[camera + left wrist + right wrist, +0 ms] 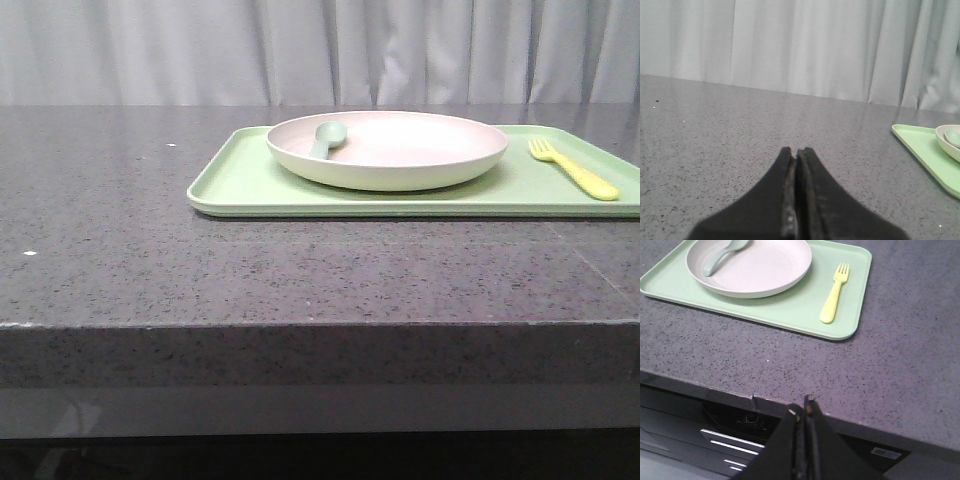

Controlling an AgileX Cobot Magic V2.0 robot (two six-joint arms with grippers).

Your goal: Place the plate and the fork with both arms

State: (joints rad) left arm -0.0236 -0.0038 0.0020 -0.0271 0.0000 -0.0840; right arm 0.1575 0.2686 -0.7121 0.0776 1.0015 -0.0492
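The table (150, 250) is dark speckled stone, and its far end meets a pale curtain (320, 50). In the front view neither arm shows, and the right edge of the picture cuts off the tray's (240, 185) right end.

The tray is the landmark: a flat light-green rectangle lying on the table. The plate (420, 150) sits on the tray, filling most of its left and middle part. In the left wrist view only a corner of the tray and a sliver of the plate show at the picture's edge. A grey-green spoon (327, 137) lies in the plate, bowl inside and handle resting toward the rim on the tray's left side; in the right wrist view its bowl end is cut off. The fork (575, 170) lies flat on the tray's right part, beside the plate and apart from it, tines pointing away from the robot.

The left gripper (796, 152) hangs over bare table, well left of the tray, fingers pressed together on nothing. The right gripper (801, 412) is off the table's near edge, well apart from the tray, fingers likewise closed and empty.
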